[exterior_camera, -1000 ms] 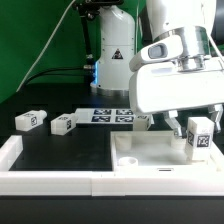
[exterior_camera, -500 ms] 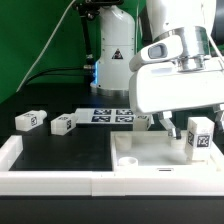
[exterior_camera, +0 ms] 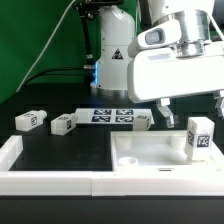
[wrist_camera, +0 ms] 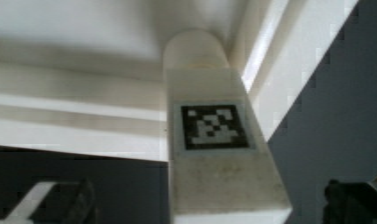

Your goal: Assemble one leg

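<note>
A leg (exterior_camera: 199,137), a white oblong block with a tag on its face, stands upright on the near right corner of the large flat white square piece (exterior_camera: 150,152). My gripper (exterior_camera: 192,104) hangs open just above it, fingers (exterior_camera: 166,105) on either side and clear of it. In the wrist view the leg (wrist_camera: 215,130) fills the middle, with the dark fingertips (wrist_camera: 50,202) spread wide of it and not touching. Three more legs lie on the black table: two (exterior_camera: 30,119) (exterior_camera: 63,124) at the exterior view's left and one (exterior_camera: 141,121) behind the square piece.
The marker board (exterior_camera: 110,115) lies at the back of the table. A white raised rim (exterior_camera: 9,152) borders the table at the front and the exterior view's left. The robot base (exterior_camera: 112,55) stands behind.
My gripper has let go of the upright leg and risen above it. The leg stays standing on the square piece.
</note>
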You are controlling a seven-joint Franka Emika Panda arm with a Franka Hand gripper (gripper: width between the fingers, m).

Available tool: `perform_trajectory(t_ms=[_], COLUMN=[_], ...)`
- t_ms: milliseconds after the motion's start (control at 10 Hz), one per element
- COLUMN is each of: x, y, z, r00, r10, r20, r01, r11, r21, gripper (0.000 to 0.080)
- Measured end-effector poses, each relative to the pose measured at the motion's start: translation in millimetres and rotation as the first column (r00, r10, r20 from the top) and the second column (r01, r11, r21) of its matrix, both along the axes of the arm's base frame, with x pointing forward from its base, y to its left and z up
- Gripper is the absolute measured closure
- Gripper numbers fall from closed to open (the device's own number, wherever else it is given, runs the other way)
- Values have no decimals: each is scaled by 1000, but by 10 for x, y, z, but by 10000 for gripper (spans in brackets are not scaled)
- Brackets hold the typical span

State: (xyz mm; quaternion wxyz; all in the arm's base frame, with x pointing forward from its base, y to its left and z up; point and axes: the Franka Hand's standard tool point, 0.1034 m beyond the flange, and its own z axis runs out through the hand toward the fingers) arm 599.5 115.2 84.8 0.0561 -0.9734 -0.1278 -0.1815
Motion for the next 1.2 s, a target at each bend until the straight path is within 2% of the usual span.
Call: perform_trajectory(t_ms=[100,200,400,500,900,1000,1200], x=[5,-61,-52,-1,15,22,14], y=[13,65,47,11,9,-16,27], z=[5,-29,-23,-35,-45,-47,-57], r00=[1000,992,945,933,938,931,929], r10=[0,5,34,58,45,-76,-102], r20=[-16,-125,-325,-355,-345,-358,-356], r01=[0,-4,-37,-62,-48,71,94], r11=[1000,1000,999,998,999,997,995], r21=[2,10,-3,0,-1,-26,-41], gripper=[151,151,151,151,151,151,151])
